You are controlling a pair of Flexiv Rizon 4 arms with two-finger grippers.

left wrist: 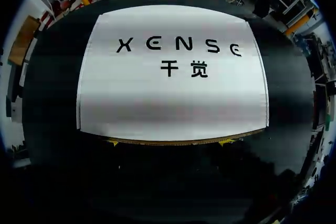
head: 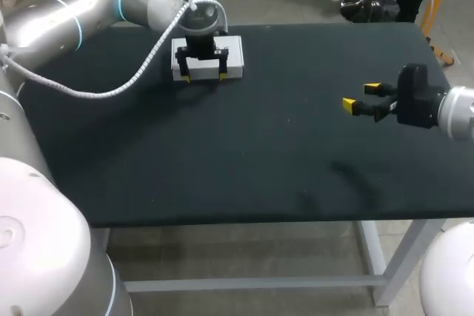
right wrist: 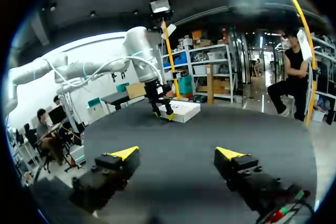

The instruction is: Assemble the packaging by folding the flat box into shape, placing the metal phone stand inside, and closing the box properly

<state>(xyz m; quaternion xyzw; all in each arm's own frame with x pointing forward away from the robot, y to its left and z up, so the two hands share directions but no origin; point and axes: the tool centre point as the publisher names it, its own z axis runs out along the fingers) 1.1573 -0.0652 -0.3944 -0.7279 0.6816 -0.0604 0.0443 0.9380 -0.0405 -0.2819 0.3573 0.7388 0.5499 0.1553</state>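
Note:
A white box (head: 235, 64) with black print on its lid lies flat at the far left-middle of the black table (head: 259, 168). My left gripper (head: 204, 76) points straight down over the box's near edge, open, one yellow tip towards each end of that edge. In the left wrist view the box lid (left wrist: 173, 82) lies ahead of the left gripper (left wrist: 169, 142), whose tips just peek out past the lid's near edge. My right gripper (head: 360, 95) hovers open and empty over the table's right side. From the right wrist, the right gripper (right wrist: 176, 153) faces the box (right wrist: 185, 109) across the table. No phone stand is visible.
The table's dark surface carries nothing else that I can see. Its front edge (head: 244, 221) runs across the lower middle of the head view. My left arm (head: 89, 12) crosses the table's far left corner.

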